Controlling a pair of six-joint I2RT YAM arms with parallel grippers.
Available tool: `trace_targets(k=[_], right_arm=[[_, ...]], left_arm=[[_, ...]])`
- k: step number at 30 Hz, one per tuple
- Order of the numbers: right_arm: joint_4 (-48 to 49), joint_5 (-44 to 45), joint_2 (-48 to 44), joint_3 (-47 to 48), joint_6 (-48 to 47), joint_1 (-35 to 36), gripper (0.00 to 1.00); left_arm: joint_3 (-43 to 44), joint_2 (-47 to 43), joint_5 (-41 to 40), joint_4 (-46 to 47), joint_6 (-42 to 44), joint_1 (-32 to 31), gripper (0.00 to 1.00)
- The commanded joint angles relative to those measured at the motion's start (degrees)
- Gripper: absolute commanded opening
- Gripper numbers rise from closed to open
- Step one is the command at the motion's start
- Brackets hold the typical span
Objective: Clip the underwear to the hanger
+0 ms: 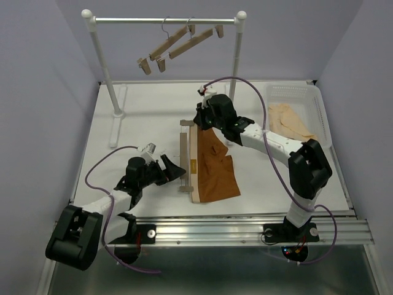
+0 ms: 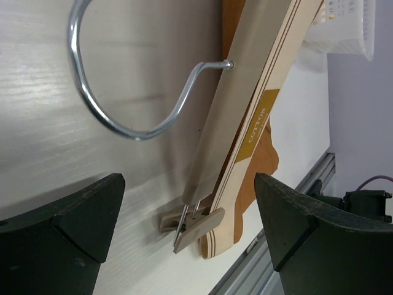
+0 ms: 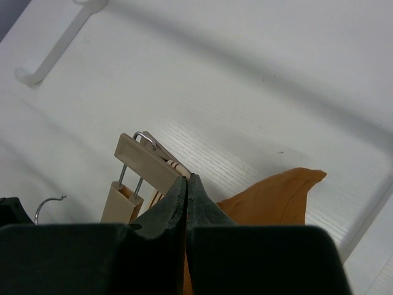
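1. Held up off the white table (image 1: 141, 117) at its far end, the hanger (image 1: 183, 153) runs from far to near, its wooden bar parallel to the tan waistband (image 1: 195, 166) of the underwear (image 1: 218, 169).
2. The underwear is spread just to the right of the bar. Its waistband lies along the wood and the rust-brown legs point away toward the right arm's side.
3. The left gripper (image 1: 177, 171) sits low on the hook side of the hanger with its jaws spread wide and nothing between them.
4. In the left wrist view the two dark fingers (image 2: 61, 233) frame the near end of the bar. The near clip (image 2: 190, 224) sits in the gap, clear of both pads, and the wire hook (image 2: 123, 92) curves over bare table beyond.
5. The waistband there carries a yellow label reading "COTTON" (image 2: 261, 123) and lies against the bar's far side – whether it overlaps the wood I cannot tell.
6. The right gripper (image 1: 198, 125) is at the hanger's far end, its jaws pressed together.
7. In the right wrist view the closed tips (image 3: 187, 184) rest right against the far clip (image 3: 147, 163), with brown fabric just beside them – whether any cloth is caught between the pads cannot be seen.
8. Behind stands a rack (image 1: 166, 20) with two more hangers (image 1: 163, 52); a white basket (image 1: 319, 104) holds cream garments (image 1: 288, 120).
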Motion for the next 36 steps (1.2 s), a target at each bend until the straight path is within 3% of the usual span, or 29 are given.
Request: trace_targets(k=[1,15,19,25,29,34,35,36], right_arm=[[4.7,-2.9,-3.2,-1.1,-1.0,-0.1,0.01],[5.5,-4.6,-3.3,-1.1,-1.7,-0.1,0.01],[5.4,-4.7,-3.6,-1.3,-1.6,-0.1,0.01],[5.4,-3.8,-3.1,-1.0,-0.4,-0.1,0.01],[5.5,-4.0,-2.8,-0.7,0.4,-0.1,0.01],[5.7,-4.4,-3.1,-1.0,1.1,-0.1,0.01],[5.8,-4.4,-3.2,-1.1,1.5,-0.1,0.01],[5.9,-4.5,-3.2,-1.1,1.7,-0.1,0.01]], left_arm=[[2.4,1.5,0.3,7.8,3.8,-0.3,0.99],[3.7,15.3,11.2,22.8,6.5,-0.4,0.97],[3.9,16.0,12.4,25.1,6.0,-0.7,0.83],[3.2,13.4,14.8,26.3,6.6,-0.8,0.41],[2.8,11.8,15.0,26.3,6.6,-0.9,0.30],[2.6,11.3,14.8,26.4,6.7,-1.3,0.24],[2.8,11.3,14.6,26.4,6.7,-1.5,0.17],[3.0,11.4,14.3,26.4,6.7,-1.7,0.16]])
